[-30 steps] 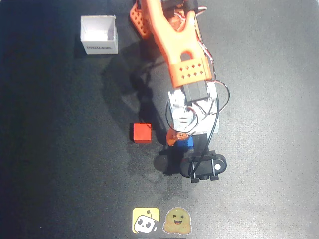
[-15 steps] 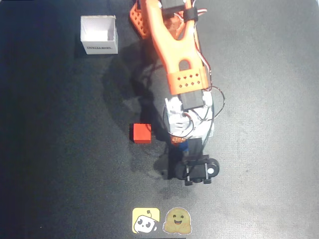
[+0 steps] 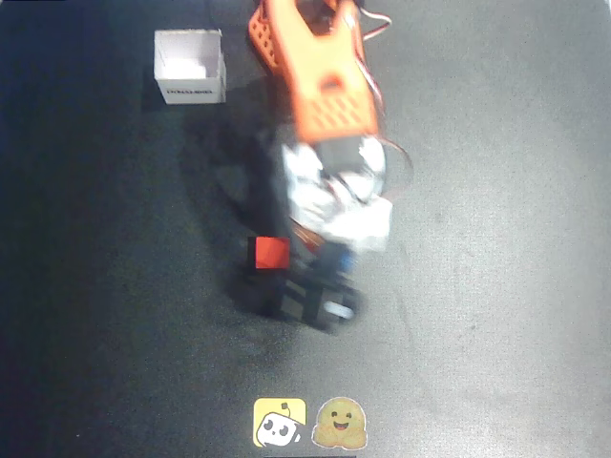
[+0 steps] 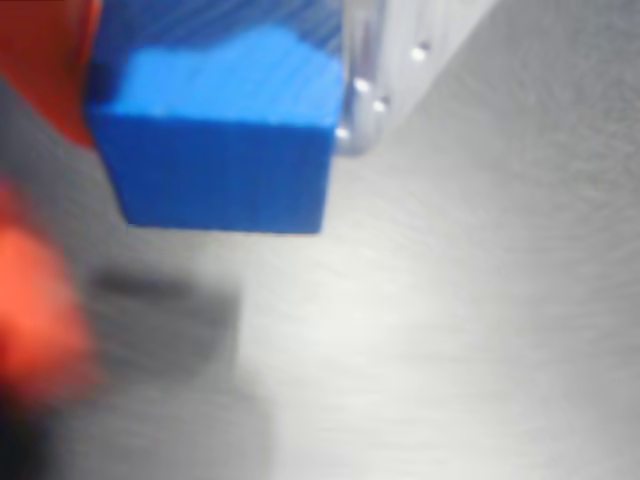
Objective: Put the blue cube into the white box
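Pincer (image 4: 215,60) around bright-blue, matte, sharp-edged blue cube (image 4: 225,135).

Black table (image 3: 496,286): white box (image 3: 190,67) top left, red cube (image 3: 270,254) mid, two stickers (image 3: 310,423) at the bottom edge.

Red cube (image 3: 270,253); two stickers (image 3: 307,423)

Hobby or lab robot bench: dark matte tabletop (image 3: 496,286), orange 3D-printed arm (image 3: 320,86) with exposed wiring, two cartoon stickers (image 3: 310,423) at front edge.
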